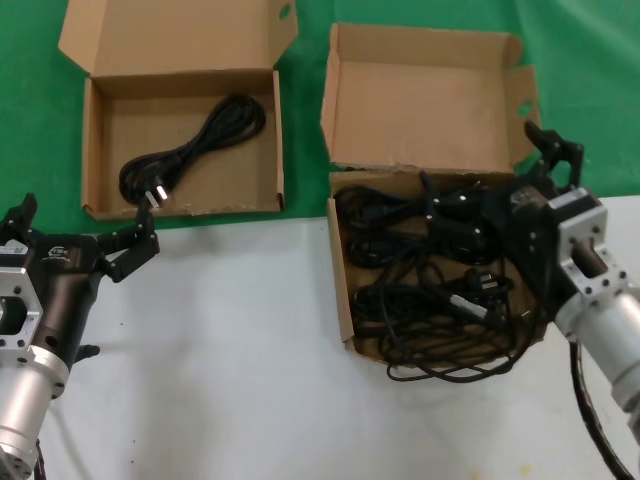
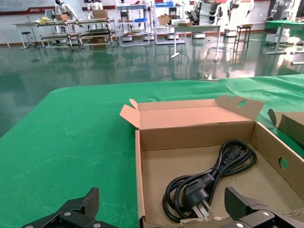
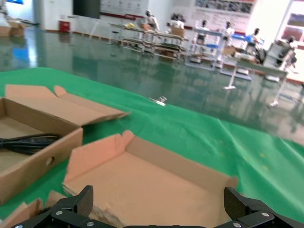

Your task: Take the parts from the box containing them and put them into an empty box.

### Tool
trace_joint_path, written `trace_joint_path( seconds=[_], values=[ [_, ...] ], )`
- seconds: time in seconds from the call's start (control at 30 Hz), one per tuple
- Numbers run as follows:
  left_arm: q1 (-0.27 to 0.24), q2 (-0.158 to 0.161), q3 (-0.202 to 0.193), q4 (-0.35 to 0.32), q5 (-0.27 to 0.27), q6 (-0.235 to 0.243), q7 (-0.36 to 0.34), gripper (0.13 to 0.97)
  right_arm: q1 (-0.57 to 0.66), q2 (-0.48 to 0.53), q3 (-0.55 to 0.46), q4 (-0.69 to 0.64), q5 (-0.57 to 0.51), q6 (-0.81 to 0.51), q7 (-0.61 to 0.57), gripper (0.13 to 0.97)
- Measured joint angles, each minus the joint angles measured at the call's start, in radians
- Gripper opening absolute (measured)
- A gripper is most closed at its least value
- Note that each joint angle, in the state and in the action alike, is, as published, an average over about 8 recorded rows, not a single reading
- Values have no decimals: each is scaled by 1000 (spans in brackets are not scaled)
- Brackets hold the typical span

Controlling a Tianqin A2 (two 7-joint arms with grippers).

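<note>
The squarer box with a ragged hinge (image 1: 340,285) sits on the right and holds a tangle of black power cords (image 1: 430,290). Some loops spill over its front edge. My right gripper (image 1: 495,180) hovers open over the back of this tangle, facing the folded-back lid (image 3: 156,175), and holds nothing. The wider box (image 1: 97,150) on the left holds one coiled cord (image 1: 195,145), whose plug (image 2: 202,192) lies near the front wall. Just in front of that wall, my left gripper (image 1: 85,225) is open and empty.
The right box, but not the left, straddles the line between the green cloth (image 1: 30,130) and the white table surface (image 1: 220,340). Their lids lie open at the back. A narrow strip of green separates the boxes. My right arm's thin cable (image 1: 590,420) hangs at the far right.
</note>
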Motion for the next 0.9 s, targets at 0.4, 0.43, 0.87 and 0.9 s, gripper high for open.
trace_joint_path(
  seconds=[0.4,0.43,0.87,0.9],
  values=[
    [5,3,-6,2,5,1,-3,949,-94,6,48,12,90,53,32,966],
    [5,3,-7,2,5,2,-3,952,-102,6,52,13,98,57,35,966],
    [9,5,-12,3,10,3,-6,966,-188,11,97,24,180,106,65,966],
    [9,5,-12,3,10,3,-6,966,-190,12,98,24,182,107,65,966]
  ],
)
